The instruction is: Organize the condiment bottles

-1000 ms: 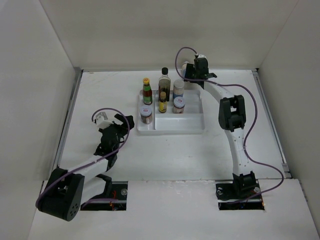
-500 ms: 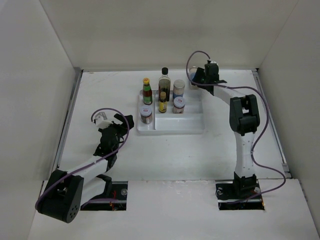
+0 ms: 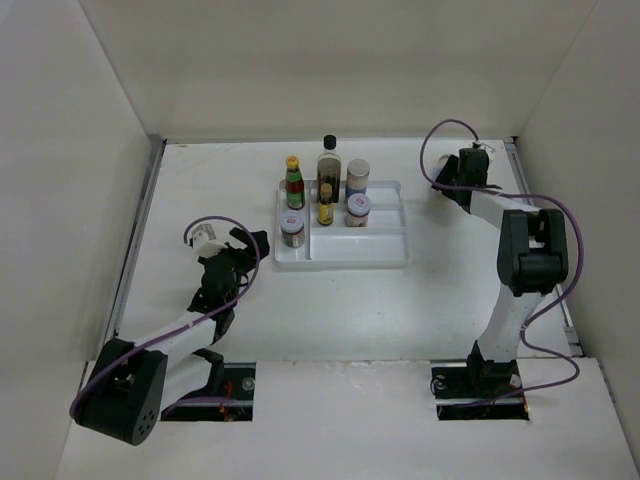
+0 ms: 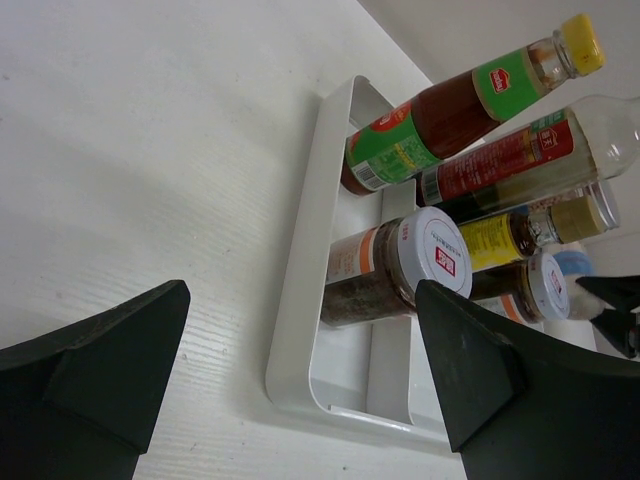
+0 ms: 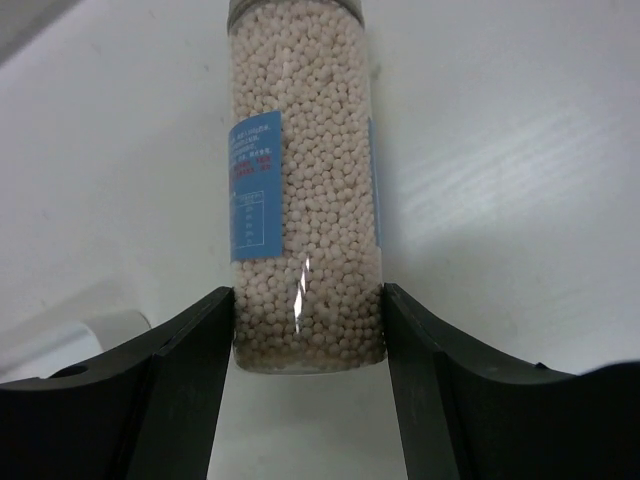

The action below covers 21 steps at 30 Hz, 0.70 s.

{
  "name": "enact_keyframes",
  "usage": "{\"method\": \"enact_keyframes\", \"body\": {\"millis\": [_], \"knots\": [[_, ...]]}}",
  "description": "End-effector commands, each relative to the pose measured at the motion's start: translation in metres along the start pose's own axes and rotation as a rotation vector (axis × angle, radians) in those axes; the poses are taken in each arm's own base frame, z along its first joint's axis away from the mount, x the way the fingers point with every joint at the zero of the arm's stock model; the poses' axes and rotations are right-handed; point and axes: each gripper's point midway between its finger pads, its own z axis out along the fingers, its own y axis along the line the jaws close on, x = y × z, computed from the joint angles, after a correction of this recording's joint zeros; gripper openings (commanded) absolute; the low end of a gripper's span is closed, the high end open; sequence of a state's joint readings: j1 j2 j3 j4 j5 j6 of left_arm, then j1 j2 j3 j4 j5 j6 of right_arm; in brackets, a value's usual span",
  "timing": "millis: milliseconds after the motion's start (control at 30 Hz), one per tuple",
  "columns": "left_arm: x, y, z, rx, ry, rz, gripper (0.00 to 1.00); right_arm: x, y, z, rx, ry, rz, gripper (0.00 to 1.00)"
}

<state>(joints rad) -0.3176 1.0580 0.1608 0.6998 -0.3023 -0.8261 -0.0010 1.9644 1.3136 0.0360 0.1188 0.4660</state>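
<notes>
With the right gripper (image 5: 307, 318), holds a pale shaker (image 5: 303, 150) full of small round beads, with a blue label on it. Presses both black fingers (image 5: 185, 380) against its lower sides, about half closed around it. Reaches to the far right of the table (image 3: 200, 190), well apart from the white divided tray (image 3: 385, 252). Cannot tell whether the shaker stands on the table or hangs just above it.

With the left gripper (image 3: 245, 245), holds nothing: stands fully open, near and to the left of the tray, facing it.

In the narrow left compartment of the tray: the yellow-capped red sauce bottle (image 3: 294, 182) at the far end, a short jar (image 3: 292, 230) with a white lid nearer. In the wide right compartment, at its far left part: the tall dark black-capped bottle (image 3: 329, 165), just right of it a second pale shaker (image 3: 357, 178); nearer, the small yellow-capped dark bottle (image 3: 326, 209) and a second short jar (image 3: 358, 209) side by side. All six upright.
</notes>
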Motion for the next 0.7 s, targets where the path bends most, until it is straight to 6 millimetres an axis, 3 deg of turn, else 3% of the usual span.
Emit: {"method": "enact_keyframes", "body": {"millis": [0, 167, 267, 300, 367, 467, 533, 667], "knots": [[-0.001, -0.012, 0.000, 0.047, -0.010, -0.009, 1.00, -0.013, 0.007, -0.036, 0.000, -0.066, -0.027, 0.48], [0.003, -0.017, -0.004, 0.068, 0.002, -0.011, 1.00, 0.032, -0.016, -0.077, 0.108, -0.009, -0.087, 0.57], [0.006, -0.022, -0.005, 0.082, 0.012, -0.010, 1.00, 0.049, -0.017, -0.100, 0.113, 0.011, -0.133, 0.82], [0.007, -0.023, -0.005, 0.086, 0.014, -0.010, 1.00, 0.050, -0.016, -0.106, 0.113, 0.008, -0.149, 0.90], [0.007, -0.024, -0.006, 0.088, 0.017, -0.011, 1.00, 0.039, -0.013, -0.111, 0.112, -0.023, -0.156, 0.96], [0.008, -0.026, -0.006, 0.092, 0.018, -0.011, 1.00, 0.008, -0.013, -0.103, 0.118, -0.065, -0.129, 0.98], [0.006, -0.025, -0.006, 0.090, 0.014, -0.012, 1.00, -0.008, -0.015, -0.085, 0.125, -0.063, -0.128, 0.97], [0.005, -0.022, -0.005, 0.080, 0.010, -0.012, 1.00, -0.009, -0.015, -0.049, 0.126, 0.014, -0.144, 0.94]]}}
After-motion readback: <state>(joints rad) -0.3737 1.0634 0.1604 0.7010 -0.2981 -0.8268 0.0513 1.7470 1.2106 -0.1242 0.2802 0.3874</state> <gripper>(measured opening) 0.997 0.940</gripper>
